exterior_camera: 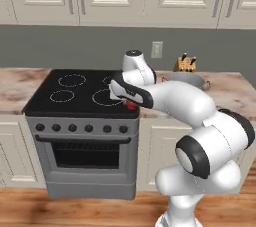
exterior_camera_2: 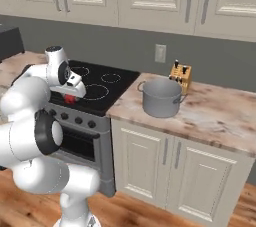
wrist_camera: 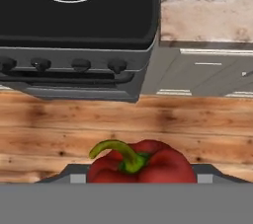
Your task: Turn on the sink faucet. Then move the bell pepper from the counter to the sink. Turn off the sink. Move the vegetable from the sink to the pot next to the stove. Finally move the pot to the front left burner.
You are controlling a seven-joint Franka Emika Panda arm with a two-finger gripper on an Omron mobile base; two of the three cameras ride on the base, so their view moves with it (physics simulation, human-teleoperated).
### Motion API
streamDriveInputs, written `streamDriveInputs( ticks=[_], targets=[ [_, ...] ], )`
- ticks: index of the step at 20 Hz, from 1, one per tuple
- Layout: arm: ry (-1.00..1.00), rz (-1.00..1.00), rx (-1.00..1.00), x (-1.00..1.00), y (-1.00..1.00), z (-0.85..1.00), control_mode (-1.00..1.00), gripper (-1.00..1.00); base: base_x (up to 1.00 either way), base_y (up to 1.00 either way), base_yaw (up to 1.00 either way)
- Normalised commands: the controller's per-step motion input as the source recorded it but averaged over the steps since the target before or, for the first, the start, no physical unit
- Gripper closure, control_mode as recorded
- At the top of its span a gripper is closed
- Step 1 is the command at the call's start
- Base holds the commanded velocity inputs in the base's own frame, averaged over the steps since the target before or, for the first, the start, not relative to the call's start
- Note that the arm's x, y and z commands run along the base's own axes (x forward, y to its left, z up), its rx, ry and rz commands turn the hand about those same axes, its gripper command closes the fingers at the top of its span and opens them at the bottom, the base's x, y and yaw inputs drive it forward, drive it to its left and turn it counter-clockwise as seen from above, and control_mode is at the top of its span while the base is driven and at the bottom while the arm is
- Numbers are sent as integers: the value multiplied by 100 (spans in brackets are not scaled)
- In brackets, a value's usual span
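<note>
One glossy red bell pepper sits clamped between the two fingers; one round grey metal pot stands well apart on the counter

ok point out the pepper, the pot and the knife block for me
pepper [wrist_camera: 148, 166], hand view, on its red top beside the stem
pot [exterior_camera_2: 161, 98], right base view, on its grey side wall
knife block [exterior_camera_2: 181, 75], right base view, on its wooden front

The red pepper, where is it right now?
The bell pepper is in the claw, held in the air by the stove's front right corner.
</note>
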Motion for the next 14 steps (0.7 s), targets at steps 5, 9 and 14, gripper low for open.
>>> streamDriveInputs(
  ticks=[5,9,14],
  targets=[
    [0,0,0,0,0,0,100,100,64,37,-24],
    [0,0,0,0,0,0,100,100,63,25,-24],
    [0,0,0,0,0,0,100,100,57,17,-25]
  ],
)
